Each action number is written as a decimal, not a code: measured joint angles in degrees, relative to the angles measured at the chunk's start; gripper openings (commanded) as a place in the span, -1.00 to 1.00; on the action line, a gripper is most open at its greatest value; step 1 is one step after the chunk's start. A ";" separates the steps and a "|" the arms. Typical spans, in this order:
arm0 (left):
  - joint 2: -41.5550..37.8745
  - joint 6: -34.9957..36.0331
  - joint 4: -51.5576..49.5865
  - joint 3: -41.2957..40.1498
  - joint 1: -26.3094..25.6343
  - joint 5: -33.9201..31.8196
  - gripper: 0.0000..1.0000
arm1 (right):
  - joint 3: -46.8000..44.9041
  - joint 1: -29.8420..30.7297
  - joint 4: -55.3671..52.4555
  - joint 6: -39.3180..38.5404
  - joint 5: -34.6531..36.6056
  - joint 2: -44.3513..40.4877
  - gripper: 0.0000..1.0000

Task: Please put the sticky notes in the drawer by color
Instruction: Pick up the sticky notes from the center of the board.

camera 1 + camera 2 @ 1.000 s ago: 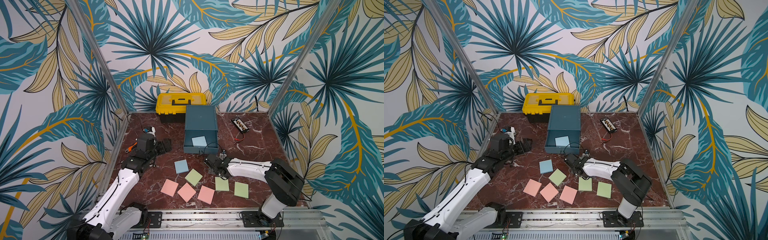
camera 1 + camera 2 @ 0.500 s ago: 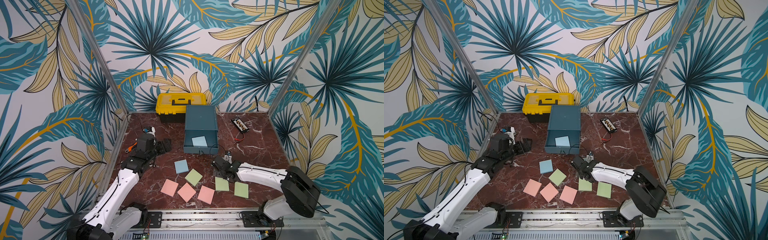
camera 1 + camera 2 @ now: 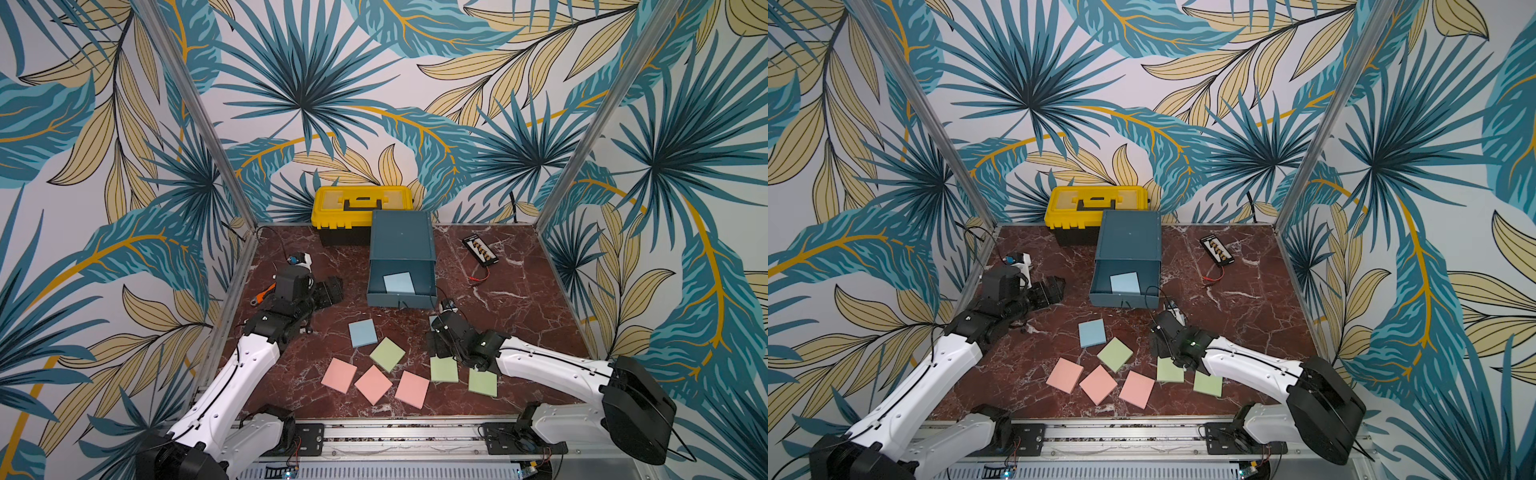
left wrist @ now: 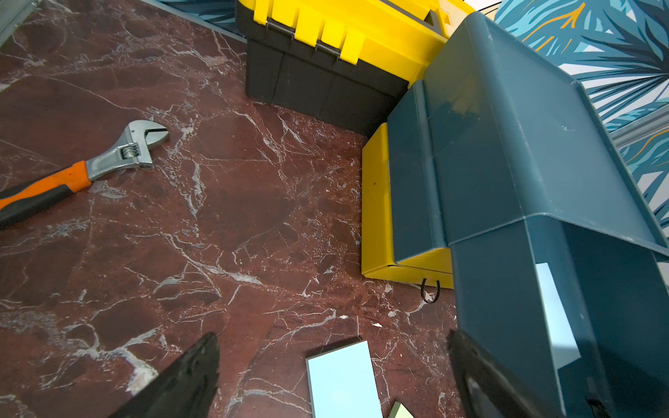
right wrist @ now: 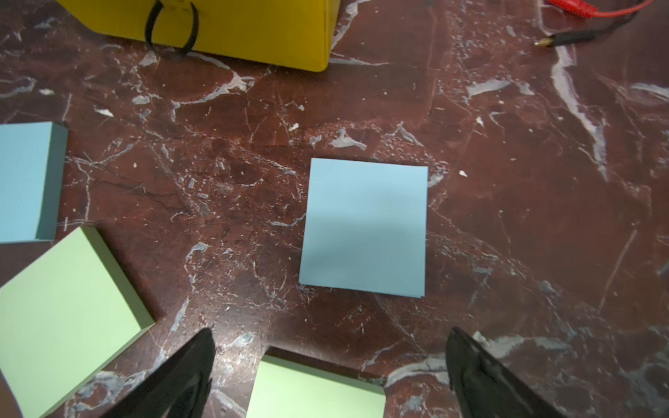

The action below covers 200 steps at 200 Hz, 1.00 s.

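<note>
**Both claws gape wide and hold nothing above the red marble bench point(image 3: 498, 332).** The right claw point(image 5: 331, 331) hangs over the sticky notes lying loose on the bench. A light blue pad point(image 5: 364, 228) lies flat just ahead of its fingertips, and a green pad point(image 5: 315, 391) lies beneath it, between the fingers. A second green pad point(image 5: 65, 315) and a second blue pad point(image 5: 27, 181) lie off to the side nearer the left claw point(image 4: 333, 334). In both top views three pink pads point(image 3: 373, 384) lie in a row beside and behind the right claw, toward the left arm. A third green pad point(image 3: 483, 382) lies behind it, partly under the forearm.

Farther ahead of the right claw stands the drawer point(image 3: 402, 237), a teal cabinet. Its top tray point(image 3: 424, 286) is pulled out with one blue pad point(image 3: 399, 282) lying inside, and one yellow drawer sits below.

The left claw is held beside the cabinet's flank, with the open tray off to its right. An orange-handled wrench point(image 4: 90, 170) lies on its other side, and a yellow toolbox point(image 4: 325, 36) stands ahead of it.
</note>
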 measured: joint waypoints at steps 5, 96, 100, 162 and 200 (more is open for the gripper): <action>0.00 0.00 -0.02 0.07 0.00 0.00 1.00 | -0.02 -0.22 0.50 -0.55 -0.33 0.66 0.99; -0.04 0.04 -1.42 2.69 0.00 0.15 1.00 | -2.43 -8.70 9.68 -4.83 -7.15 5.51 0.98; -0.04 0.04 -1.46 2.69 0.00 0.15 0.99 | -2.38 -8.83 9.92 -4.98 -7.39 5.86 0.99; -0.04 0.07 -2.62 2.69 0.00 -0.04 0.99 | -1.20 -10.62 11.47 -5.64 -8.22 10.47 0.99; -0.04 0.09 -2.64 2.69 0.00 -0.07 1.00 | 0.20 -11.02 12.00 -6.10 -8.09 12.37 0.99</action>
